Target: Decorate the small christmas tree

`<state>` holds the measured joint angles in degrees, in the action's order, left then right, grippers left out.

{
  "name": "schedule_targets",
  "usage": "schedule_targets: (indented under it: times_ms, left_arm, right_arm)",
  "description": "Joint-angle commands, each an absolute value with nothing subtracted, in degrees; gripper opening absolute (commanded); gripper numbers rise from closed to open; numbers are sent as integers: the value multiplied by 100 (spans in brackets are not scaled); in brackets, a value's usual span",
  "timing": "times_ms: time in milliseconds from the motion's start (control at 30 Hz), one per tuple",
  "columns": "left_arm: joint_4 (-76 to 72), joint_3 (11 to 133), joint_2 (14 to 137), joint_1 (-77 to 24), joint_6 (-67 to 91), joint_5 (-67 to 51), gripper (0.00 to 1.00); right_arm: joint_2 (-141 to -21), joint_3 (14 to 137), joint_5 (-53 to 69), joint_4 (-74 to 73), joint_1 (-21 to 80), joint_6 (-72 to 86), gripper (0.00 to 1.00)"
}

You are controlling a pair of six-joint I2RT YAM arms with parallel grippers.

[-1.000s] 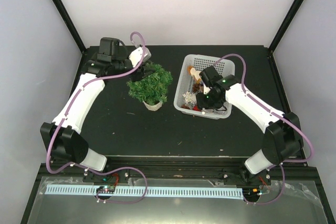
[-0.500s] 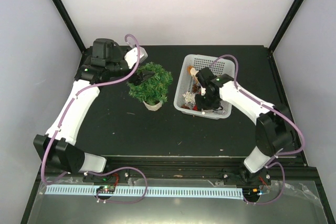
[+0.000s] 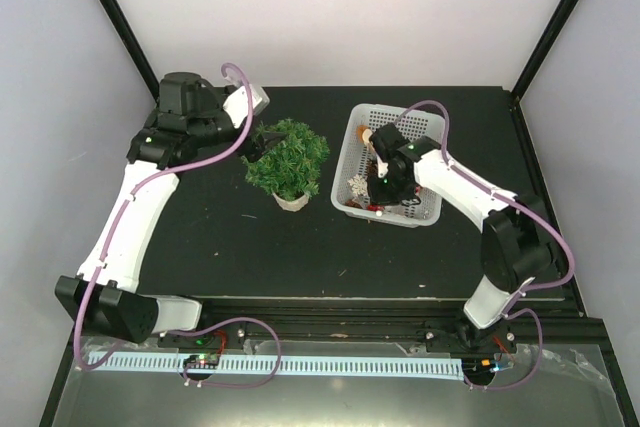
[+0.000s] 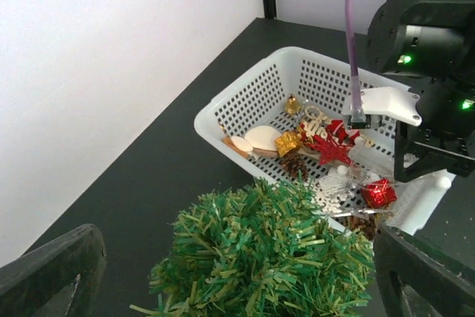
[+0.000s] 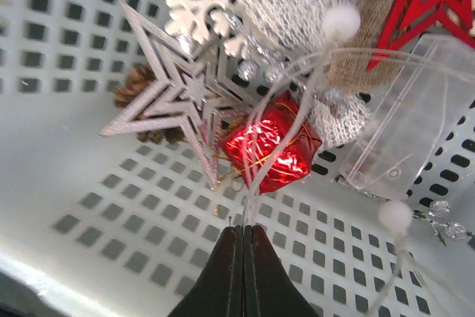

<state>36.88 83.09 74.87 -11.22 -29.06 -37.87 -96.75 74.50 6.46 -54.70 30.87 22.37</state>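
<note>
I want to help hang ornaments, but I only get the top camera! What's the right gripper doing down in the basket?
Observer: The right gripper is shut on thin white strands that carry little white balls.
Child: What's right in front of it?
Observer: A shiny red gift box, next to a silver star.
Child: And the left one?
Observer: The left gripper is wide open, with both fingers above the edge of the small christmas tree.

White basket [image 4: 237, 87] of loose ornaments [image 4: 330, 146]
</note>
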Motion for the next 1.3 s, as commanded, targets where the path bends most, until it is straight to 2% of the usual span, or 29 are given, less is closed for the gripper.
schedule_targets:
  times_ms: [0,233,400,767,1000,1167,1267]
  left_arm:
    - [3943,8970,7441,-1046,-2601,-3575,99]
    - [4370,10062,7374,-1124,-2338,-4091,99]
    - [4765,10487,7217,-1610,-2532,-4344,99]
    - [5236,10083,7524,-3022,-3044,-3933,99]
    - [4402,9277,7757,-3378,-2456,-3800,99]
    - [3991,8968,8132,-3435,-2105,-4698,99]
    - [3126,8503,8158,-3439,-1722,-5118,98]
  right_arm:
    - [-9315,8024,565,-5713,3111,2181,1]
    - [-8723,9187,92,-6456,3111,2146,1]
    - [-8395,9984,194,-6856,3111,2158,1]
    - [-7843,11851,644,-6843,3111,2495,1]
    - [-7908,12819,1056,-6402,3111,2965,1]
    - [-7886,13034,1278,-5883,3111,3361,1]
    - [-7884,13143,1427,-5632,3111,3571,1]
